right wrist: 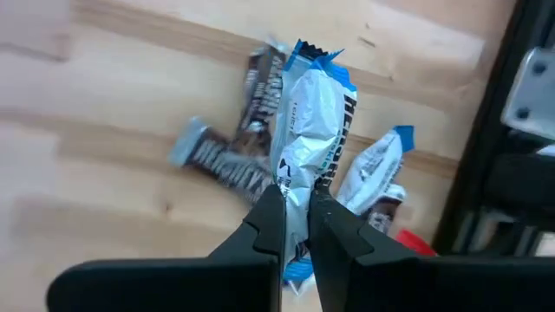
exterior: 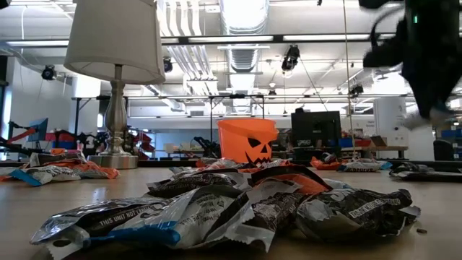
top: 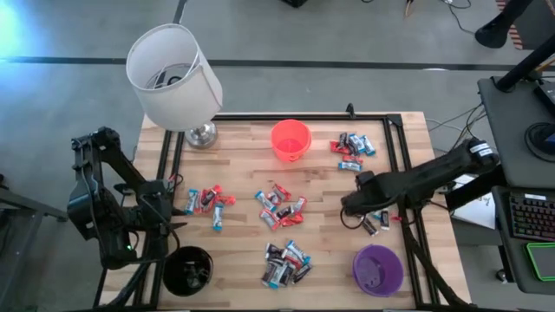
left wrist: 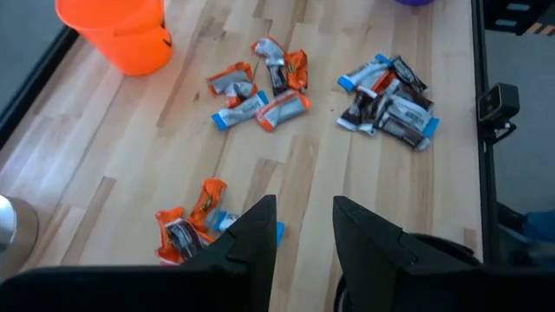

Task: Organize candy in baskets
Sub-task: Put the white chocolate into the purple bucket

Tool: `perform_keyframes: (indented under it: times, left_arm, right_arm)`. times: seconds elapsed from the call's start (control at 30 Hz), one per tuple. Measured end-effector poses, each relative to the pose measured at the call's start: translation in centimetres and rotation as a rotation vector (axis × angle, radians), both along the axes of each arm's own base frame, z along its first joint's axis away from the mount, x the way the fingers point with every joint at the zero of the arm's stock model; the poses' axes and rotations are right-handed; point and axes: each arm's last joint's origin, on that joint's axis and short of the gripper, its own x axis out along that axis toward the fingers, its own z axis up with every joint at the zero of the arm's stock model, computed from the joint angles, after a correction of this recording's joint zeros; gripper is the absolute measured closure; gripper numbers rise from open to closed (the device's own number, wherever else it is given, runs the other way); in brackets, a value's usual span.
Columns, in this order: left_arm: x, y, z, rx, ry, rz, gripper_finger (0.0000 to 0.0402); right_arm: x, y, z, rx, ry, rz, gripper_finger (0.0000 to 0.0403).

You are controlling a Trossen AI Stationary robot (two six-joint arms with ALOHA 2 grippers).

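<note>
A silver and light blue wrapped candy is pinched between the two fingers of my right hand, which are closed tight on its lower end so that the wrapper stands up above them. Under it, on the table, lie two dark brown candies and another blue and white one, close to the table's right edge. In the overhead view my right hand sits over that small group at the right side, between the orange basket at the far middle and the purple basket at the near right corner. Other candy lies in loose piles: one at centre, one near the front, one at left and one at far right. The black basket stands at the near left corner. My left hand waits above the table's left edge, its fingers partly apart and holding nothing. A white-shaded lamp stands at the far left corner.
</note>
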Motion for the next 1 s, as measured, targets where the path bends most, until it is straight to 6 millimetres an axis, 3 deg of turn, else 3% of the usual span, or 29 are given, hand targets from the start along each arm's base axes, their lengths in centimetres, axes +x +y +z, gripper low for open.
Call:
perform_keyframes:
  times: [0.2, 0.37, 0.7, 1.0]
  left_arm:
    - [0.0, 0.0, 0.0, -0.001, 0.001, 0.0, 0.0304]
    - [0.0, 0.0, 0.0, 0.004, 0.003, -0.006, 0.0304]
    - [0.0, 0.0, 0.0, 0.009, 0.024, -0.027, 0.0304]
    - [0.0, 0.0, 0.0, 0.008, 0.026, -0.027, 0.0304]
  right_arm:
    - [0.2, 0.2, 5.2, 0.05, -0.18, 0.111, 0.038]
    - [0.2, 1.2, 7.9, 0.08, -0.278, 0.179, 0.038]
    - [-0.9, 4.9, 10.1, 0.212, -0.329, 0.242, 0.038]
    - [-2.8, 8.5, 10.6, 0.296, -0.33, 0.218, 0.038]
